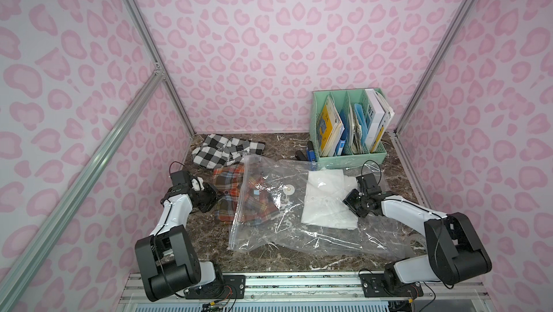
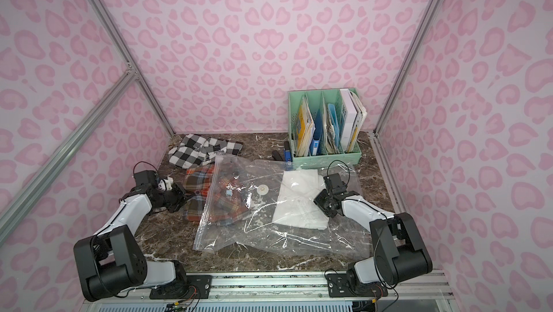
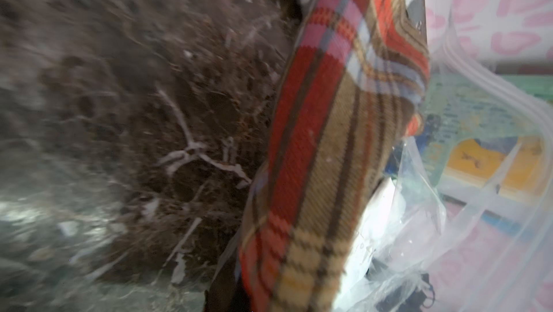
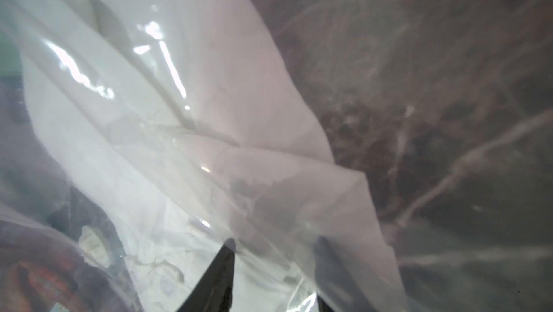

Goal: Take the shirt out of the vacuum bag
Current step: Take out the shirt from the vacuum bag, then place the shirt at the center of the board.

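Note:
The clear vacuum bag [image 1: 284, 229] [image 2: 254, 229] lies flat mid-table, its white round valve [image 1: 289, 189] facing up. A red-and-tan plaid shirt [image 1: 227, 181] [image 2: 197, 178] [image 3: 314, 175] sticks halfway out of the bag's left zip edge. My left gripper [image 1: 217, 198] [image 2: 184, 198] is shut on the shirt's outer part; in the left wrist view the cloth hides the jaws. A folded white shirt [image 1: 326, 199] [image 4: 149, 146] lies inside the bag on the right. My right gripper [image 1: 347, 201] [image 4: 275, 244] rests on the bag over it, jaws apart, with film draped over one finger.
A black-and-white checked garment [image 1: 221, 150] lies at the back left. A mint file organizer [image 1: 350, 128] with books stands at the back right, with a dark stapler and a blue item [image 1: 306, 153] beside it. Pink patterned walls close three sides.

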Controlling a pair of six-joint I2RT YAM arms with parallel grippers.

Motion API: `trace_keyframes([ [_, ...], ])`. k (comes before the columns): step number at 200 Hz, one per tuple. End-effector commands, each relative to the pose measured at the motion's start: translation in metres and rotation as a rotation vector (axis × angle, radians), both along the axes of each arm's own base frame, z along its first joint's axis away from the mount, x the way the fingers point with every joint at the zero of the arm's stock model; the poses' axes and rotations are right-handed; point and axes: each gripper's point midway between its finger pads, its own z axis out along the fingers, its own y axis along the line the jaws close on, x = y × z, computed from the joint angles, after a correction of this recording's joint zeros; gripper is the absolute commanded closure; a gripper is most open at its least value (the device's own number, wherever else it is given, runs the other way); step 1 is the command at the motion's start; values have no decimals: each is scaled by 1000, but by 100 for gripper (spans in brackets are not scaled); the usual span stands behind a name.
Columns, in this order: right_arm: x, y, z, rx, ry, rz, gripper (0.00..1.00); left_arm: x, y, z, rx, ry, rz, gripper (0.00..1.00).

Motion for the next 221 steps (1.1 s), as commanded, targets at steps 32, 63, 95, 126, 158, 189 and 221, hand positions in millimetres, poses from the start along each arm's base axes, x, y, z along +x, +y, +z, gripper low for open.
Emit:
trace_keyframes([
  [32,-14,-37,-12,-104,102,-25,54,-20,59,-21,19,50,300,95],
  [63,-5,-47,-8,-106,93,-28,54,-42,72,-38,21,106,389,96],
  [95,-1,-62,-7,-90,84,-62,54,-65,79,-47,64,206,449,96],
  [126,0,-73,-6,-102,79,-64,54,-62,71,-46,29,190,425,96],
  [158,-4,-86,-6,-102,81,-84,54,-53,51,-31,28,166,339,70],
  [189,-2,-86,2,-96,64,-66,53,-38,39,-5,102,119,263,28],
  [221,3,-81,9,-87,57,-22,51,-22,63,39,269,30,239,2],
])
